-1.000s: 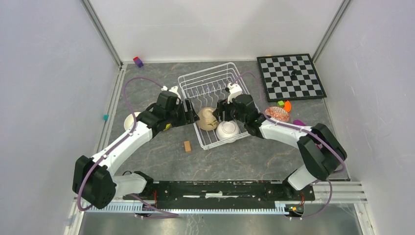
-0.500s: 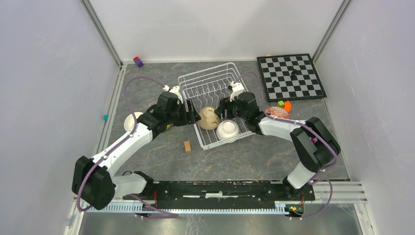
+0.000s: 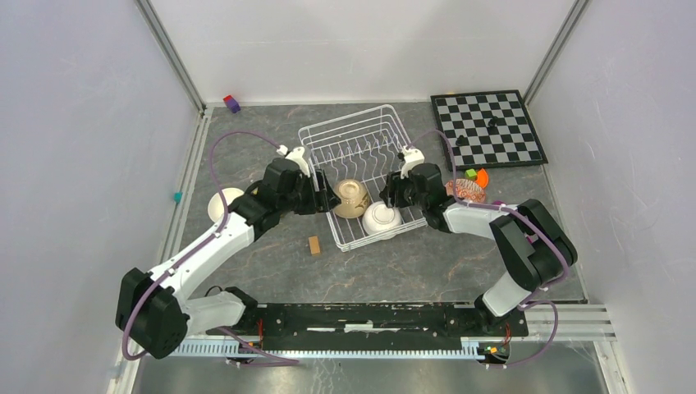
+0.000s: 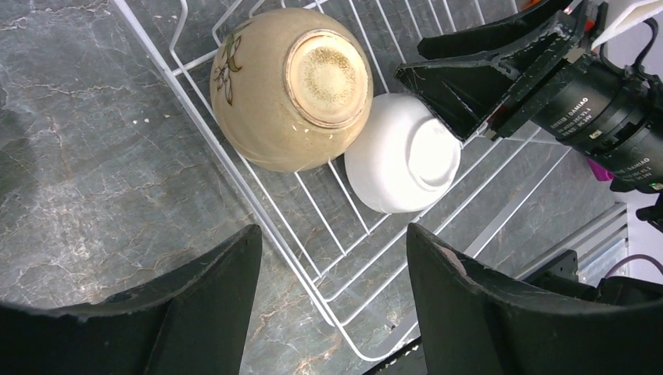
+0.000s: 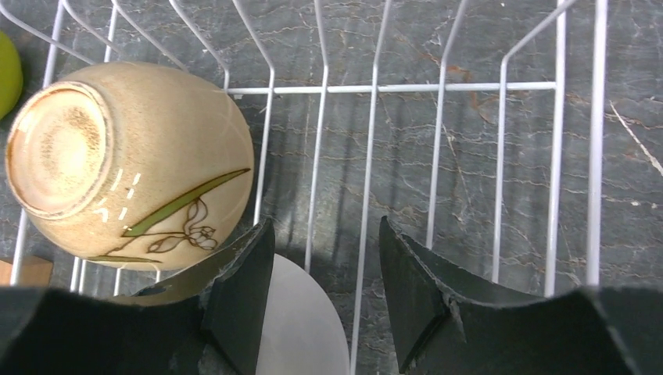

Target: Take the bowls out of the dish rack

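The white wire dish rack (image 3: pixel 345 144) stands mid-table. In its near end a tan bowl (image 3: pixel 351 198) with a flower drawing lies bottom up, and a plain white bowl (image 3: pixel 382 217) lies bottom up beside it. My left gripper (image 3: pixel 325 197) is open and empty at the rack's left rim, next to the tan bowl (image 4: pixel 293 86). My right gripper (image 3: pixel 391 194) is open and empty, just above the white bowl (image 5: pixel 301 320) and right of the tan bowl (image 5: pixel 133 164). Another white bowl (image 3: pixel 222 203) sits on the table at left, a red-speckled bowl (image 3: pixel 465 190) at right. A lime-yellow edge (image 5: pixel 6 74) shows beyond the tan bowl.
A chessboard (image 3: pixel 488 127) with pieces lies at the back right. A small wooden block (image 3: pixel 313 245) lies in front of the rack. Small orange and green items (image 3: pixel 476 175) lie near the red-speckled bowl. A purple and red block (image 3: pixel 232 103) sits at the back left corner.
My right gripper has moved down and a little to the right. The tan bowl still lies bottom up. My left gripper has crept slightly forward along the rack's side.
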### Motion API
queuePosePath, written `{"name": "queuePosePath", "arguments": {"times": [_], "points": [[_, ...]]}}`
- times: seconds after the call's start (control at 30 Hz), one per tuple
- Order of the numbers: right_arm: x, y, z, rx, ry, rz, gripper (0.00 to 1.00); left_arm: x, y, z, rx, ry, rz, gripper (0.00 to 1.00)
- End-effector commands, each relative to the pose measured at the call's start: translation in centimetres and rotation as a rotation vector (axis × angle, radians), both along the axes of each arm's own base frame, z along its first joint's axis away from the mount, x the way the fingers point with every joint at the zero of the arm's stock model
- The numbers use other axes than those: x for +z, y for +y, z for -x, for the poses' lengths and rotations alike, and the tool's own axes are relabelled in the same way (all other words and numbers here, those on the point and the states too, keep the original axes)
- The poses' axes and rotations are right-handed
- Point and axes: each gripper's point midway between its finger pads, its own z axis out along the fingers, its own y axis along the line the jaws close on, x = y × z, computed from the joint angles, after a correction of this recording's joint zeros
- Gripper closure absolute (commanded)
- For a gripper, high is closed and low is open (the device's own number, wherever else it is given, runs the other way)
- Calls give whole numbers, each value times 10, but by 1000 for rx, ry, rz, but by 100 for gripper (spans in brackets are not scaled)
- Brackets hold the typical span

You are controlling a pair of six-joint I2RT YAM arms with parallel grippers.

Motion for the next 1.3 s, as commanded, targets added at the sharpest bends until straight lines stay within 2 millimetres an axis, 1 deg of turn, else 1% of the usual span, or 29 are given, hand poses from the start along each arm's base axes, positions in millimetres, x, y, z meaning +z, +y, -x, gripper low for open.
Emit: {"name": "queuePosePath", "arguments": {"times": [0.0,0.13,0.27,0.4,0.53,0.6,0.7,0.77,0.83,0.87,0.9,1.03,1.17,1.27], "points": [[14,-1,-3,1,-55,-34,44,16,-4,5,-21,-49,17,26],[11,1,-1,16,-44,-45,48,16,-1,14,-8,-29,4,27],[17,3,1,28,-60,-63,47,16,3,23,7,-19,9,27],[24,4,3,42,-87,-80,48,22,7,22,20,-32,-8,27],[34,10,4,85,-124,-102,48,33,4,13,7,-58,-30,27],[44,14,4,103,-154,-119,42,37,3,6,1,-67,-54,27],[61,22,2,140,-183,-150,30,44,1,-4,9,-89,-71,27],[70,32,3,180,-182,-185,21,46,1,-10,23,-111,-76,27],[75,45,5,231,-171,-210,7,47,1,-14,36,-133,-68,27],[77,51,5,248,-161,-216,2,47,2,-15,40,-140,-63,27],[78,57,3,257,-153,-214,2,46,2,-15,41,-147,-58,27],[70,70,-3,254,-133,-156,2,43,3,-14,34,-151,-66,27],[54,69,-13,193,-105,-100,2,39,6,-7,28,-145,-70,27],[41,64,-18,151,-74,-63,11,36,11,-3,32,-145,-80,27]]}}
